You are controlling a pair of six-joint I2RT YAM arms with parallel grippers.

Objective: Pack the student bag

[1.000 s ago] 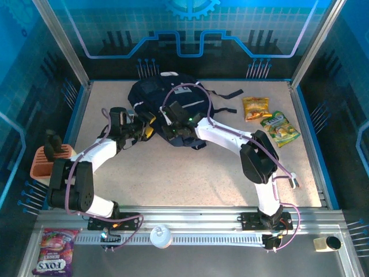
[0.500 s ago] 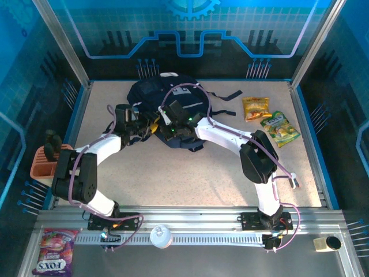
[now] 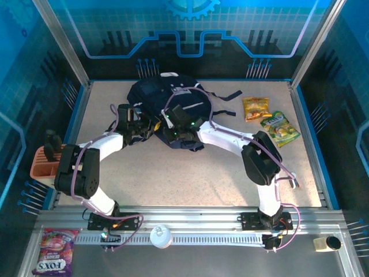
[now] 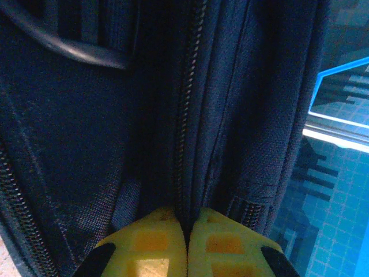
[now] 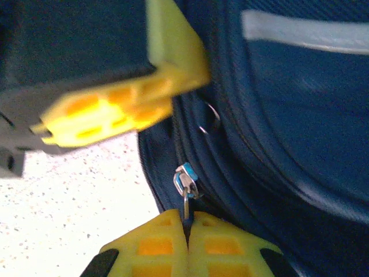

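**At the Bag's Near Edge, Both Grippers Are Clamped for the Unzipping**

Toward the far middle of the table (image 3: 173, 173), the student bag (image 3: 167, 101) is laid flat, and its near edge is met by both arms. The opening step is judged to be in hand. The left gripper (image 4: 187, 231) is clenched on a ridge of the bag's fabric beside a zip track. The right gripper (image 5: 187, 222) is pinched tight on the small metal zip pull (image 5: 186, 184), with the left gripper's yellow fingers (image 5: 115, 109) seen just beside it.

What is called for next is that the pull be drawn along the curved track while the fabric is held taut against it; a straight tug might lift the bag rather than run the slider. How far the zip is parted cannot be told, as the right wrist view is blurred. An orange snack packet (image 3: 255, 108) and a green snack packet (image 3: 281, 128) are seen well apart to the right, not yet packed.

The bag is seen to be dark navy and coarsely woven, with a pale stripe across one panel and black straps trailing toward the right.
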